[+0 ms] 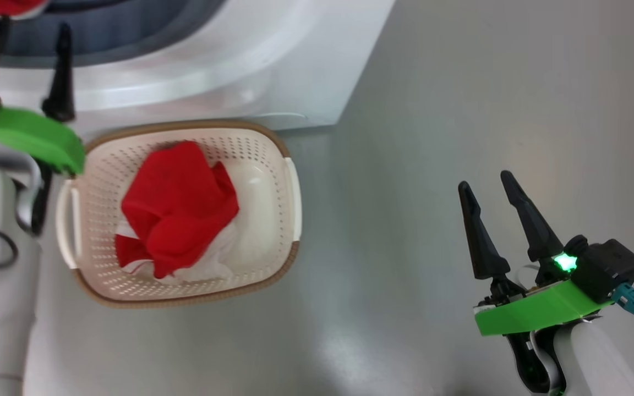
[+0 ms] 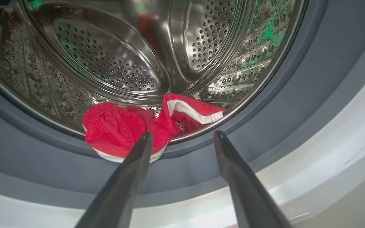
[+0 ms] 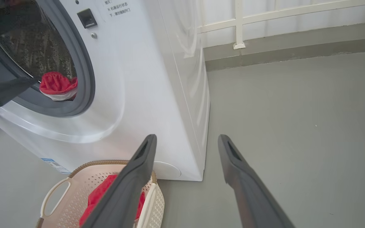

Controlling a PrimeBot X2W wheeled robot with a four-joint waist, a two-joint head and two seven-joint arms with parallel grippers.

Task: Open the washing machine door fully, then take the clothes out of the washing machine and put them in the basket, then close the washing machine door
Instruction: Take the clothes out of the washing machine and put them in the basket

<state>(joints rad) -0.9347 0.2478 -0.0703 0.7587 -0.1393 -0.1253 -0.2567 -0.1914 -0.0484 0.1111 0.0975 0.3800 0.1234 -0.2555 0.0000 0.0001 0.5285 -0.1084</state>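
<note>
One red garment with white trim [image 2: 119, 129] lies on the lip of the steel drum [image 2: 106, 63], draped onto the grey rubber ring [image 2: 265, 126] of the washing machine [image 3: 157, 95]. My left gripper [image 2: 183, 134] is open just in front of it, its left finger [image 2: 138, 158] overlapping the cloth and nothing held. From above, the left gripper [image 1: 33, 25] points into the machine's mouth. More red and white clothes [image 1: 176, 209] fill the cream basket [image 1: 273, 148] on the floor below. My right gripper [image 1: 485, 181] hangs open over bare floor to the right. The washing machine door is out of view.
The basket [image 3: 55, 193] stands against the front of the washing machine [image 1: 295, 66]. Grey floor [image 3: 296, 126] stretches to the right, up to a low kerb and a white railing [image 3: 239, 25]. My left gripper's finger [image 3: 8, 90] shows at the drum mouth.
</note>
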